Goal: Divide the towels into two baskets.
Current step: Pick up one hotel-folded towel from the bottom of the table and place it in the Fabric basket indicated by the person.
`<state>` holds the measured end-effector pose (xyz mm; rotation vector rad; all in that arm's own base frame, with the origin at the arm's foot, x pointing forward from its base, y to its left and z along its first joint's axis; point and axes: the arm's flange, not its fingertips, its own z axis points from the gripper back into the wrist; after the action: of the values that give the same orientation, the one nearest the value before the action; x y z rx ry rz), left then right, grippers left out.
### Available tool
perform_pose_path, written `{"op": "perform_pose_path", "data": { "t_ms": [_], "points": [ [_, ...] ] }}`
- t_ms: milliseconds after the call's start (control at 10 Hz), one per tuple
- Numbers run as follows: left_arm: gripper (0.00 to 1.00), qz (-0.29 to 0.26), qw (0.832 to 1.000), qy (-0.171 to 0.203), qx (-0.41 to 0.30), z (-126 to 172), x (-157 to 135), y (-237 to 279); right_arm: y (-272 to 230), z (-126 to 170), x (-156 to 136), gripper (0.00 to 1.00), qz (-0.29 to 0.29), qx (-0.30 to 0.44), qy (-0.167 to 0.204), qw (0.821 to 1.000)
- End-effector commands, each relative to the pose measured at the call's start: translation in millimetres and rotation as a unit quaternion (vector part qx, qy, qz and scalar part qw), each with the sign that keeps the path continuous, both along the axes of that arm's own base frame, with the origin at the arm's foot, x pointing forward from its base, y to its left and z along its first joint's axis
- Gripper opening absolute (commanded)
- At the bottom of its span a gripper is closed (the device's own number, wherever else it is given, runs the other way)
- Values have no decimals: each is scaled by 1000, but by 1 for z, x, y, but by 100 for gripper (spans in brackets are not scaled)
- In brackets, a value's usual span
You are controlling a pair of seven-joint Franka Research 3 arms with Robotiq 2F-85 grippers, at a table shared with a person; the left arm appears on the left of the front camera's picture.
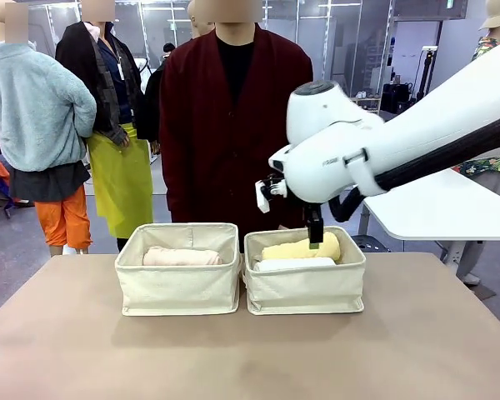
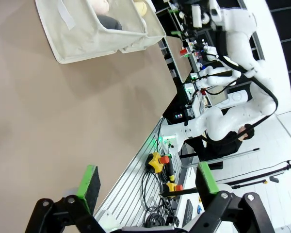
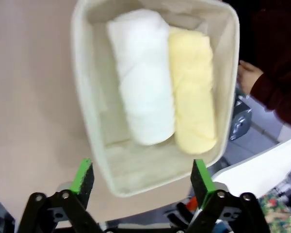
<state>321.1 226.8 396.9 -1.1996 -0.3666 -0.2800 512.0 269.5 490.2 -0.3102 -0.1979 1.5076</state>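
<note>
Sitting side by side on the table (image 1: 250,350) are two cream baskets. One basket (image 1: 179,287) holds a cream-peach towel (image 1: 182,257) with a dark grey towel (image 2: 109,22) beside it. The other basket (image 3: 94,126) holds a white towel (image 3: 143,77) touching a pale yellow towel (image 3: 194,92). Above it hangs the right gripper (image 3: 141,182), wide open and empty. The left gripper (image 2: 148,184) is open too, over bare table.

Bright even light, wrist views blurred

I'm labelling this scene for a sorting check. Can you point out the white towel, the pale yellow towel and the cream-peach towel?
white towel (image 3: 143,77): right wrist view, middle of the roll.
pale yellow towel (image 3: 193,92): right wrist view, middle of the roll.
cream-peach towel (image 1: 182,257): front view, top of the roll above the basket rim.
</note>
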Motion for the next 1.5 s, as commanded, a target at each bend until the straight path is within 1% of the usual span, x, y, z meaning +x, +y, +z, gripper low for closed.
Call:
{"op": "perform_pose_path", "data": {
  "t_ms": [0, 100, 200, 300, 400, 500, 600, 700, 800, 900, 1000, 1100, 1200, 1300, 1400],
  "points": [
    [100, 0, 1000, -3, 0, 2, -2, 1, -57, 17, -52, 100, -36, 69, 16, 997],
    [100, 0, 1000, -3, 0, 2, -2, 1, -88, 26, -67, 100, -62, 114, 32, 991],
    [100, 0, 1000, -3, 0, 2, -2, 1, -119, 33, -80, 100, -81, 170, 54, 981],
    [100, 0, 1000, -3, 0, 2, -2, 1, -154, 38, -91, 100, -105, 226, 79, 965],
    [100, 0, 1000, -3, 0, 2, -2, 1, -188, 42, -97, 100, -132, 288, 112, 942],
    [100, 0, 1000, -3, 0, 2, -2, 1, -222, 45, -101, 100, -152, 343, 151, 915],
    [100, 0, 1000, -3, 0, 2, -2, 1, -260, 44, -100, 100, -173, 362, 179, 898],
    [100, 0, 1000, -3, 0, 2, -2, 1, -297, 40, -103, 100, -191, 408, 216, 866],
    [100, 0, 1000, -3, 0, 2, -2, 1, -330, 35, -106, 100, -204, 466, 237, 828],
    [100, 0, 1000, -3, 0, 2, -2, 1, -365, 21, -111, 100, -224, 506, 262, 791],
    [100, 0, 1000, -3, 0, 2, -2, 1, -404, -4, -120, 100, -231, 545, 295, 750],
    [100, 0, 1000, -3, 0, 2, -2, 1, -428, -29, -128, 100, -250, 573, 313, 715],
    [100, 0, 1000, -3, 0, 2, -2, 1, -449, -54, -136, 100, -283, 593, 327, 679],
    [100, 0, 1000, -3, 0, 2, -2, 1, -464, -73, -147, 100, -301, 622, 326, 646],
    [100, 0, 1000, -3, 0, 2, -2, 1, -478, -90, -158, 100, -326, 638, 328, 616]
  ]
}}
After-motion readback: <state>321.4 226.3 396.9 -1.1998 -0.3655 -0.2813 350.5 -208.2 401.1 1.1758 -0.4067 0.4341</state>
